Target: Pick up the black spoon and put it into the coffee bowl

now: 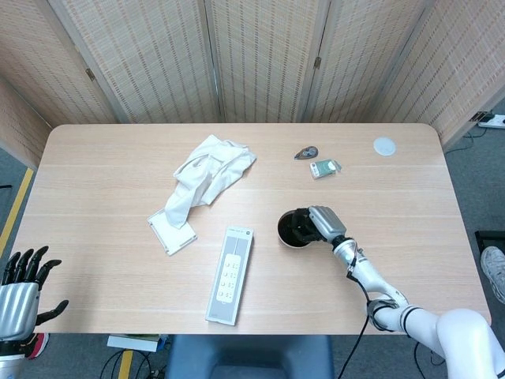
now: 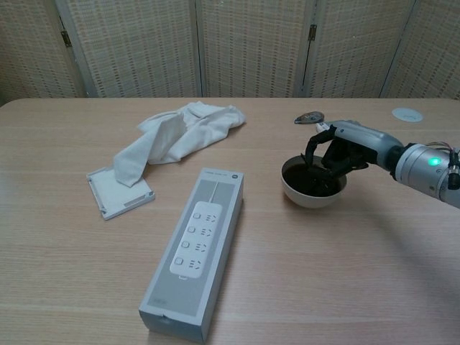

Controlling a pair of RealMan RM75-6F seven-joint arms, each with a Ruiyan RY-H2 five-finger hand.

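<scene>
The task looks to be in its last step, though the pictures do not settle whether it is finished. On the tabletop (image 1: 110, 150), right of the middle and somewhat nearer the front edge than the back, stands the coffee bowl (image 2: 312, 194), white outside and filled with something very dark, and the right hand (image 2: 336, 152) hangs directly over it with its dark fingers (image 2: 314, 147) curled downward into the bowl's mouth. The black spoon cannot be made out in either view: black fingers against the dark filling hide whatever lies there, so it may be pinched in the fingertips, or it may already rest inside the bowl. For the same reason it cannot be told whether this hand is gripping the spoon or merely closed over the bowl. No spoon shows anywhere else on the tabletop, which suggests that the picking up is done and that what is left, at most, is letting go and lifting the hand clear. The left hand (image 1: 22, 288) waits off the front left corner, above the tabletop's height, with its fingers spread and nothing in them. In the head view the bowl reads as a dark disc (image 1: 293, 227) with only a thin pale rim, the right hand covering its right side.
</scene>
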